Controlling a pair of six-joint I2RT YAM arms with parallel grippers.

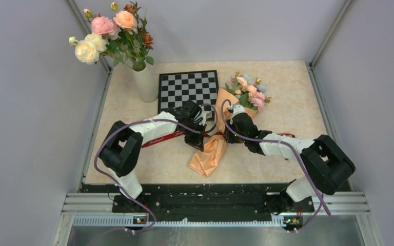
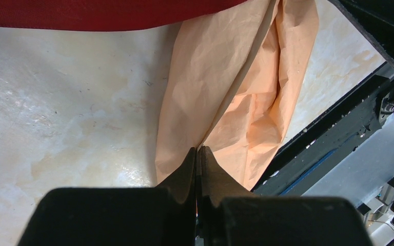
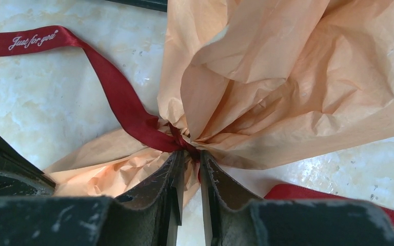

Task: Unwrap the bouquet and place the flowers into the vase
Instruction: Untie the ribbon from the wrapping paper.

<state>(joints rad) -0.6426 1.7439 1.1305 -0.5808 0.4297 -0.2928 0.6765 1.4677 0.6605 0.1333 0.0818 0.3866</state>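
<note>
Left gripper [image 2: 197,154] closed tight beside crinkled peach bouquet [image 2: 236,102] paper; right gripper [image 3: 190,156] narrow, around dark red ribbon [image 3: 123,102] knot.

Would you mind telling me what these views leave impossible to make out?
Right wrist view: whether the right gripper truly holds the ribbon knot; its fingertips cover it.
Left wrist view: whether the shut left gripper pinches the bouquet paper; the tips hide the contact.
Top view: stems of the flowers, inside the wrapping; mouth of the vase, behind the roses.
</note>
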